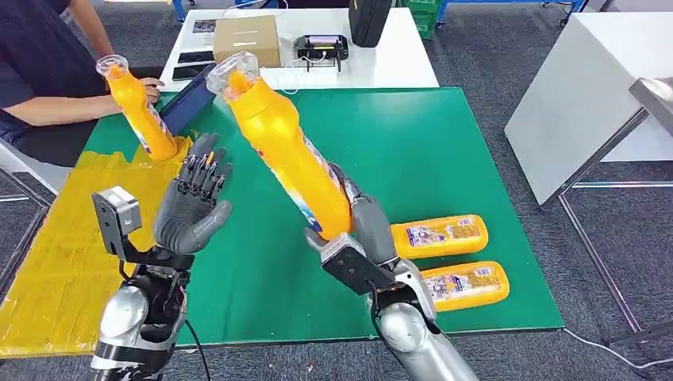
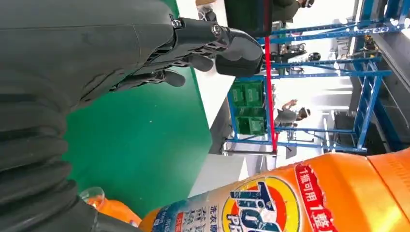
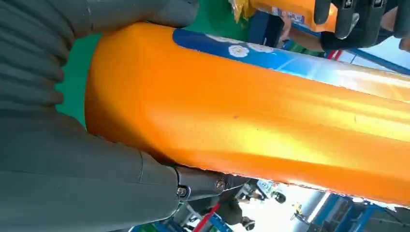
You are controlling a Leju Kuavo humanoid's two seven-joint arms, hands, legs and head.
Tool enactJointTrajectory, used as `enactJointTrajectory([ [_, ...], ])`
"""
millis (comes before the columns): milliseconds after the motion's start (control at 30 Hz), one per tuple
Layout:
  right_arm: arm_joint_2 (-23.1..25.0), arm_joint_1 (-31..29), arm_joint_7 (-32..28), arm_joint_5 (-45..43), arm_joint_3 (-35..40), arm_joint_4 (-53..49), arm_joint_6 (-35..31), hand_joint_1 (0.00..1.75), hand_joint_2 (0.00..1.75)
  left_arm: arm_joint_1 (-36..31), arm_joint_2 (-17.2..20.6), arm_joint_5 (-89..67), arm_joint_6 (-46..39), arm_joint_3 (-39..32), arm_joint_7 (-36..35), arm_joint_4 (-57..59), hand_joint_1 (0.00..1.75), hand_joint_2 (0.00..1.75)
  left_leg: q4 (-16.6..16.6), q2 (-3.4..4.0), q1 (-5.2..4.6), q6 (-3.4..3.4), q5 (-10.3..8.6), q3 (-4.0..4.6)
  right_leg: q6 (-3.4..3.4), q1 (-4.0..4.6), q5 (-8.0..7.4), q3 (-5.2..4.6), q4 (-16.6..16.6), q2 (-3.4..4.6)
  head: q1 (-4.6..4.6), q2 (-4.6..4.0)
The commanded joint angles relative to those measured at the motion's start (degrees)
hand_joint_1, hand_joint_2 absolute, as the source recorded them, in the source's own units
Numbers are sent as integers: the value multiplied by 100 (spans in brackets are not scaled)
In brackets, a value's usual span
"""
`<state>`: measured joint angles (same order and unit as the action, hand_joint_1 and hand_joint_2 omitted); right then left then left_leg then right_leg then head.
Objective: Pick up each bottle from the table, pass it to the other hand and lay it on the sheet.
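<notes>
Above the green table (image 1: 444, 135) beside the yellow sheet (image 1: 55, 254), the right hand (image 1: 361, 230) grips the base of a tilted orange bottle (image 1: 290, 147), while the left hand (image 1: 194, 202) waits beside it, fingers spread and holding nothing.

Grey carpet floor (image 1: 492, 48) surrounds a white table (image 1: 381, 67) and blue racks (image 2: 367, 87).

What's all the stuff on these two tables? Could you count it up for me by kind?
Orange bottles: 4 (one held by the right hand at, one standing on the yellow sheet, two lying on the green mat)
Cardboard boxes: 1
Black handheld controllers: 1
Yellow sheets: 1
Total: 7
</notes>
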<state>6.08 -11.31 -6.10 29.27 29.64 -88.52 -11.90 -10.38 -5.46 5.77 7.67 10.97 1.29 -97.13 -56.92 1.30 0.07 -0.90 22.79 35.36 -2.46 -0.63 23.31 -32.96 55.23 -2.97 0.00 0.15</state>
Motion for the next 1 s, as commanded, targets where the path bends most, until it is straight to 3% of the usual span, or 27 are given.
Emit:
enactJointTrajectory([
  [33, -328, -329, 107, 158, 767, 56, 550, 175, 175, -44, 221, 32, 370, 501, -24, 111, 0, 175, 1, -2, 2, 4, 6, -12, 5, -1, 5, 12, -1, 19, -2, 0],
  [367, -366, -887, 368, 266, 1888, 911, 1410, 175, 175, -204, 150, -290, 623, 688, 187, 89, 0, 175, 2, 2, 4, 5, 8, -16, 7, 1, 4, 16, -2, 31, 0, 0],
  [700, -397, -1127, 330, 112, 2399, 1421, 1538, 175, 175, -319, 175, -255, 787, 802, 229, 175, 0, 175, 3, -11, 6, 8, 7, -24, 9, 1, 12, 29, -6, 17, -2, 0],
  [733, -404, -1152, 334, 89, 2435, 1415, 1563, 175, 175, -323, 187, -316, 832, 811, 340, 161, 61, 175, 4, -11, 7, 8, 5, -21, 8, 3, 10, 26, -8, 13, 0, 0],
  [767, -408, -1163, 337, 77, 2455, 1410, 1572, 175, 175, -311, 183, -330, 864, 802, 389, 147, 175, 175, 3, -8, 5, 6, 1, -12, 5, 2, 6, 15, -6, 6, -2, 0],
  [1000, -457, -1099, 360, 71, 2411, 1371, 1554, 175, 175, -247, 174, -630, 830, 783, 573, -18, 175, 175, 3, -19, 8, 9, 7, -25, 10, 4, 14, 30, -6, 11, -2, 0],
])
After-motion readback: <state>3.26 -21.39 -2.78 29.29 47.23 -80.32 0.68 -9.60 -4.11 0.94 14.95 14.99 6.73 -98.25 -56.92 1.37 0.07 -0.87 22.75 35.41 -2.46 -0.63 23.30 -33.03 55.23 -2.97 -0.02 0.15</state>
